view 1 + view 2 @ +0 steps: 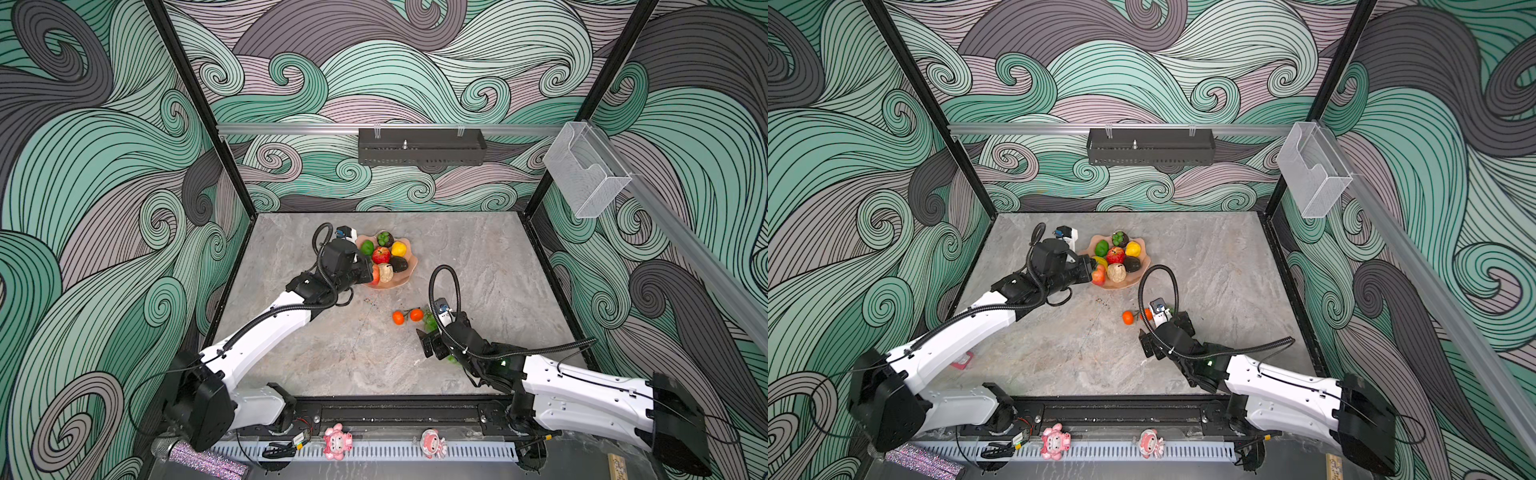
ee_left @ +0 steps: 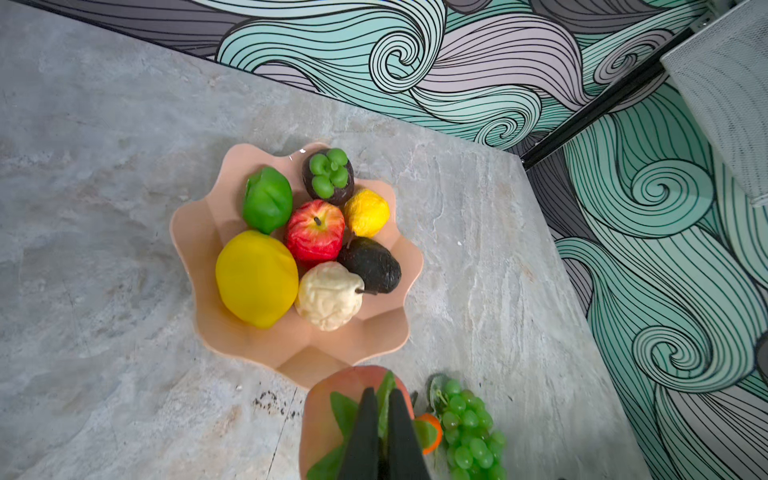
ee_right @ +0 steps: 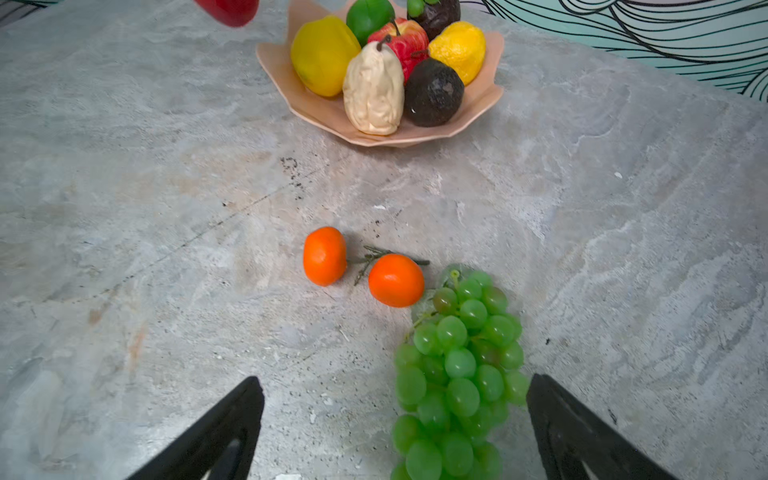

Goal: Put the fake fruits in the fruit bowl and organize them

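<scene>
While the left pincer (image 2: 381, 392) is pinched narrow on the green leaves of a peach (image 2: 332, 386), the fruit bowl (image 2: 291, 357) has seven fruits in it. In both top views the pink bowl sits in the upper middle of the grey tabletop (image 3: 124, 208). The peach hangs just beside the bowl's lower left rim.

Inside the bowl I count:
- one green lime (image 2: 268, 199)
- one dark fruit with a green cap (image 2: 328, 174)
- one red apple (image 2: 316, 228) in the middle
- one small lemon (image 2: 368, 212)
- one dark avocado (image 2: 370, 264)
- one pale pear (image 2: 328, 295)
- one big yellow fruit (image 2: 255, 278)

They sit close and touch each other.

Two oranges (image 3: 325, 256) lie on the tabletop, below and right of the bowl in the top views, with a thin twig between them. One bunch of green grapes (image 3: 457, 365) lies just beside the orange on the right.

The right pincer (image 3: 397, 378) stands wide and holds nothing. In the right wrist view the grapes lie between its two black fingers (image 3: 224, 424), nearer the finger on the right. I cannot tell if it touches them.
</scene>
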### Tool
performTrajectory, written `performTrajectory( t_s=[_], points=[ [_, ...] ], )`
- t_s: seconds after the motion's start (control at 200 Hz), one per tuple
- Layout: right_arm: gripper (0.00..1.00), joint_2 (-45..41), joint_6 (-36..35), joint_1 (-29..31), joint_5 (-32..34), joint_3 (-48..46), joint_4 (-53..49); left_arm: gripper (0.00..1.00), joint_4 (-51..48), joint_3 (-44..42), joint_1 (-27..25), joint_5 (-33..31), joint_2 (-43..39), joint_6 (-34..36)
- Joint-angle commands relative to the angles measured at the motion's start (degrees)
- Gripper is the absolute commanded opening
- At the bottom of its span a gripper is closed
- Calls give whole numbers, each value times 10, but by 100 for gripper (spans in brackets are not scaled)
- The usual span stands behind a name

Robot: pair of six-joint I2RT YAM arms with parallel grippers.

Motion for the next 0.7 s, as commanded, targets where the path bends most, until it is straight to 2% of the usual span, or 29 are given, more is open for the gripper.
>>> performTrajectory(
  t_s=[0.0,0.265,0.695],
  points=[
    [99,-20,-15,-5,20,-6,41,0,0,43,2,-28,46,12],
    [99,-35,-26,-12,14,-16,61,0,-10,112,11,-60,156,12],
    [99,-36,-24,-13,13,-16,61,0,-6,113,23,-79,196,-7]
  ],
)
